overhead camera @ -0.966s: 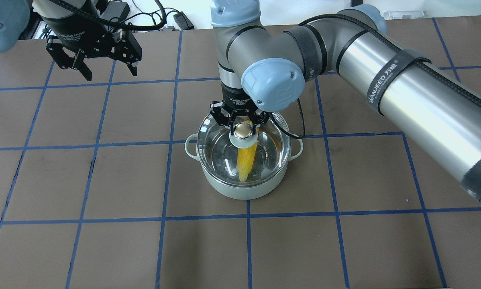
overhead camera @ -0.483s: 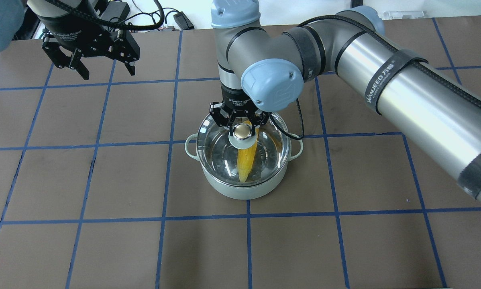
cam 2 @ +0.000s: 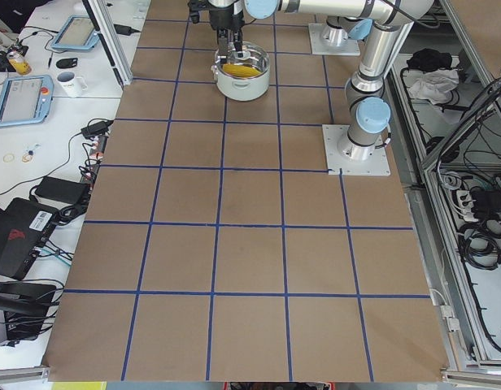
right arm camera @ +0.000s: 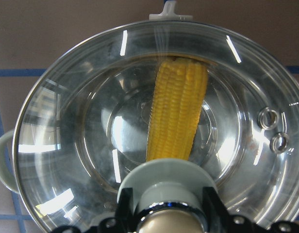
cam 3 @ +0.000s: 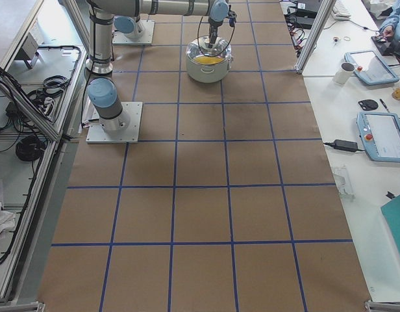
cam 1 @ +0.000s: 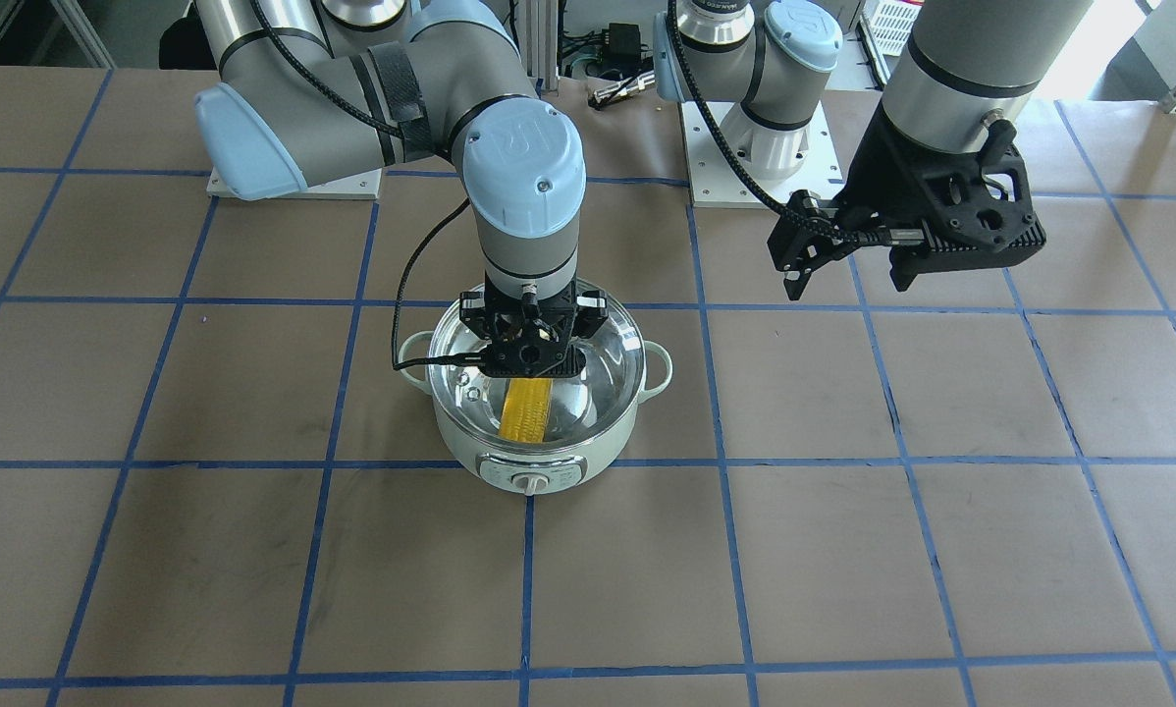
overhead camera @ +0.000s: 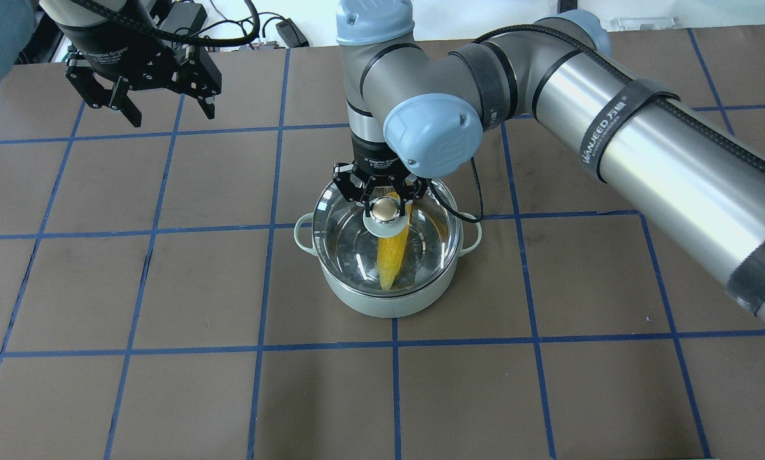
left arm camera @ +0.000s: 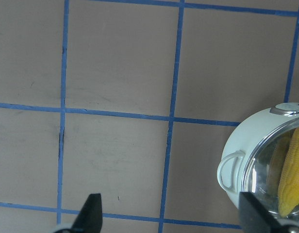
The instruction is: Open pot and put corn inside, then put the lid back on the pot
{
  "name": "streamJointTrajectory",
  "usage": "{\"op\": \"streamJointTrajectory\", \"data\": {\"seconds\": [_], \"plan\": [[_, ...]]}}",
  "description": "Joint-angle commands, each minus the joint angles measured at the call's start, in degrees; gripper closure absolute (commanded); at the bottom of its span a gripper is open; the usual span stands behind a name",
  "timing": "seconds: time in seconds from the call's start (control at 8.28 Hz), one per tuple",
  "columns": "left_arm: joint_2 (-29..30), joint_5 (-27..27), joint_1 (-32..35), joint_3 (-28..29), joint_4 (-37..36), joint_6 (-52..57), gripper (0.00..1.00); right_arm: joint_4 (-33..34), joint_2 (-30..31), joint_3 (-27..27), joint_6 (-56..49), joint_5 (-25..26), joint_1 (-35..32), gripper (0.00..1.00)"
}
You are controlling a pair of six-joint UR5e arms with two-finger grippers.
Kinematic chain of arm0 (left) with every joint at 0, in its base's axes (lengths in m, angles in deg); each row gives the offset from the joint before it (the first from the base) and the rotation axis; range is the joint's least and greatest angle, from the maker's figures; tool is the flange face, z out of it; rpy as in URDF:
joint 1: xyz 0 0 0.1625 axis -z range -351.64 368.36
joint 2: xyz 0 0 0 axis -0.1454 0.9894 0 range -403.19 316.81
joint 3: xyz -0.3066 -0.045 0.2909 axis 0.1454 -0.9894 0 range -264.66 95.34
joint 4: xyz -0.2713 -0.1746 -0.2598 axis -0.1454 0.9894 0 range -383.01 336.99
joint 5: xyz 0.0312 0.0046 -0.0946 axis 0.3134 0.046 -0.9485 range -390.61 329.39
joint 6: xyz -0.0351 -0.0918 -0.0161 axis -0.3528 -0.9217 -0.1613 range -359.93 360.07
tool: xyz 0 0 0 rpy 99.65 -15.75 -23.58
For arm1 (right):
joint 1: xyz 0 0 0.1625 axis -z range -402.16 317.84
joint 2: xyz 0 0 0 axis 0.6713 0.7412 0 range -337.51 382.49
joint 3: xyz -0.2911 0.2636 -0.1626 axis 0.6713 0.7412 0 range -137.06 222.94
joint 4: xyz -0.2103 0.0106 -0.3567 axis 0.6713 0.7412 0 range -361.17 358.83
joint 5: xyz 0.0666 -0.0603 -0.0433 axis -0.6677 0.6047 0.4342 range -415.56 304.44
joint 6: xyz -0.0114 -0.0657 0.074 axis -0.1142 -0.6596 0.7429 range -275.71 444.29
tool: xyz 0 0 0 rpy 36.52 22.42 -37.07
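Observation:
The pale mint-green pot (overhead camera: 389, 305) stands mid-table, its knob panel (cam 1: 529, 480) facing away from me. The yellow corn (overhead camera: 392, 255) lies inside it, also clear in the right wrist view (right arm camera: 176, 116). The glass lid (overhead camera: 344, 230) sits on the pot's rim. My right gripper (overhead camera: 386, 206) is straight above the pot, with a finger on each side of the lid's beige knob (right arm camera: 169, 224), shut on it. My left gripper (overhead camera: 172, 118) is open and empty, hanging over the table's left, well away from the pot (left arm camera: 241, 145).
Brown table (overhead camera: 165, 287) with a blue tape grid. Cables and small boxes (overhead camera: 242, 25) lie beyond the table's edge by the arm bases. The right arm's forearm (overhead camera: 644, 140) stretches over the table's right half. Side benches hold tablets and a mug (cam 2: 70, 81).
My left gripper has barely moved. The right gripper, lid, pot and corn stay as they were.

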State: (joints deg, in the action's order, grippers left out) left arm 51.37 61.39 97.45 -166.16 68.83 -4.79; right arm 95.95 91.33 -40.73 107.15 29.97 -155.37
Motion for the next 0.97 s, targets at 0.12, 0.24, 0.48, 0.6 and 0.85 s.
{"op": "streamJointTrajectory", "data": {"seconds": [0.12,0.24,0.48,0.6,0.85], "plan": [[-2.09,0.46,0.03,0.2,0.98,0.12,0.0,0.0,-0.02,0.0,-0.01,-0.01,0.0,0.41],[-2.01,0.46,0.03,0.02,0.89,0.12,0.0,0.0,-0.02,-0.09,-0.01,-0.01,0.0,0.39],[-1.92,0.46,0.03,-0.07,0.54,0.12,0.0,0.08,-0.02,0.0,-0.1,-0.01,0.0,0.35],[-1.92,0.46,0.03,-0.07,0.54,0.12,0.0,0.08,-0.02,-0.09,-0.1,-0.01,0.0,0.34],[-1.75,0.02,0.03,-0.07,0.45,0.12,0.0,0.17,-0.02,0.0,-0.1,-0.09,0.0,0.33]]}}
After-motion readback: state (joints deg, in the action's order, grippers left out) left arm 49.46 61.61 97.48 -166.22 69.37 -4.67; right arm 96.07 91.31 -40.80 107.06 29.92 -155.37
